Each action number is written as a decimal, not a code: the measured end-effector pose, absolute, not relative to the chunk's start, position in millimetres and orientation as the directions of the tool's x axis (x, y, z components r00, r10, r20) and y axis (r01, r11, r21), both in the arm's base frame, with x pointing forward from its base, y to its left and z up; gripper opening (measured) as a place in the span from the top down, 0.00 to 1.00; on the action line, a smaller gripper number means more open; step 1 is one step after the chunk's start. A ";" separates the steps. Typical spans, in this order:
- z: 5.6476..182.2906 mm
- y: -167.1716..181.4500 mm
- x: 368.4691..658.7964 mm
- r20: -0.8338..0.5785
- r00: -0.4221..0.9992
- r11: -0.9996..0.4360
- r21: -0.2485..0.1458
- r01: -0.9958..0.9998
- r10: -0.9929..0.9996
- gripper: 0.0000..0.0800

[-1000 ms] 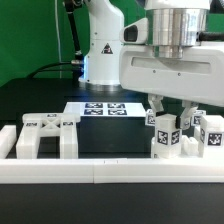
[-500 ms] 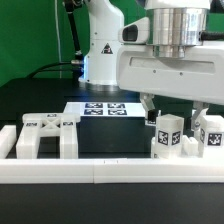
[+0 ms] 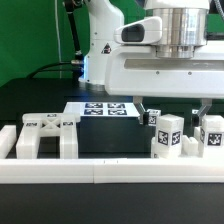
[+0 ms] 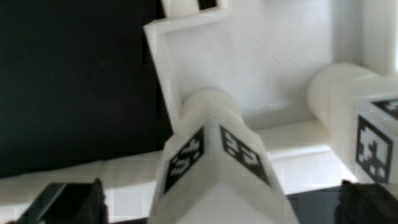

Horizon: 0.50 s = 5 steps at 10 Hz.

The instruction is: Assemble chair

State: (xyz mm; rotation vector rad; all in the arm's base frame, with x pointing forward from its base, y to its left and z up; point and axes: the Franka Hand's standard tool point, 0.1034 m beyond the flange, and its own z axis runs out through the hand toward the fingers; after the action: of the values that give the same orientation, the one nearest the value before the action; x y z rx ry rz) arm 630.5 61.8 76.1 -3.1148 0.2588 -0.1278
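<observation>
**Item: gripper [image 3: 177, 110].** I read the jaws as standing wide apart and holding nothing. They hang above the parts at the exterior view's right. In the wrist view both dark fingertips show clearly at the frame edge.

**Item: post [image 3: 167, 135].** Tagged and upright, it stands in a flat white piece on the table [image 3: 110, 140] just behind the border rail [image 3: 100, 171], directly under the open jaws. The wrist view shows the same post [image 4: 222, 150] with that flat white piece [image 4: 231, 60]. The two are being joined.

**Item: second post [image 3: 212, 134].** Upright, near the first but apart from it.

**Item: legged frame [image 3: 45, 136].** At the exterior view's left, well apart from the posts and untouched.

**Item: marker board [image 3: 103, 108].** Flat on the table behind the parts.

**Step in hand, as I judge it:** screwing the post into the white piece, the open jaws turning back for a new grip, with the chair far from complete.

**Next move:** I want to stay low around the post and finish turning back, then close on it again to screw it further.

**Change:** a second ago the fingers were clamped on the post. Half a second ago they had parted. Now they are wider, and the post has not shifted.
</observation>
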 end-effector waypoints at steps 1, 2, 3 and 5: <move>75.6 60.1 630.4 0.080 0.990 -0.993 -0.016 -0.119 -0.120 0.19; 75.3 59.3 630.4 0.081 0.996 -1.000 -0.007 -0.021 -0.021 0.19; 75.2 59.4 630.4 0.081 0.996 -0.999 -0.001 0.036 0.036 0.19; 75.3 59.4 630.4 0.077 0.974 -0.977 0.027 0.212 0.214 0.19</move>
State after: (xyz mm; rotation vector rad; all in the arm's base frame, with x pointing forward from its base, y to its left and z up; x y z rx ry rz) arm 630.4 59.4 75.3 -3.1396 -0.3387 -0.1260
